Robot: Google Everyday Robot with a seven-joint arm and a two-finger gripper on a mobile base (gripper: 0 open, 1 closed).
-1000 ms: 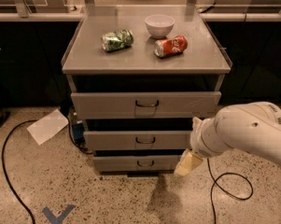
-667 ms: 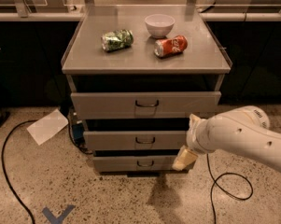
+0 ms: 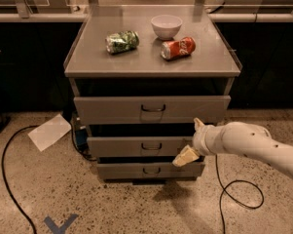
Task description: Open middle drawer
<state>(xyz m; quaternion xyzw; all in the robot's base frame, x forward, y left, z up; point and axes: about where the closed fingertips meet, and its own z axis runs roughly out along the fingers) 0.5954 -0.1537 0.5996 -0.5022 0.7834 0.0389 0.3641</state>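
Observation:
The grey metal cart (image 3: 151,62) has three drawers stacked in front. The middle drawer (image 3: 121,146) has a mid-sized front and a small dark wire handle (image 3: 151,146) at its centre. It sits a little out from the cart, with a dark gap above it. The taller top drawer (image 3: 112,110) is above it and the narrower bottom drawer (image 3: 121,170) below. My gripper (image 3: 191,140) is on a white arm coming in from the right. It is at the right end of the middle drawer's front, right of the handle, with its cream fingers (image 3: 185,156) spread open and empty.
On the cart top lie a crushed green can (image 3: 121,41), a white bowl (image 3: 166,26) and a red soda can (image 3: 178,48). A white paper sheet (image 3: 49,131) lies on the floor at left. Black cables (image 3: 236,194) run on the floor on both sides. Dark counters stand behind.
My arm and gripper have moved left and down, from the cart's lower right toward the right end of the middle drawer front. The drawers have not moved.

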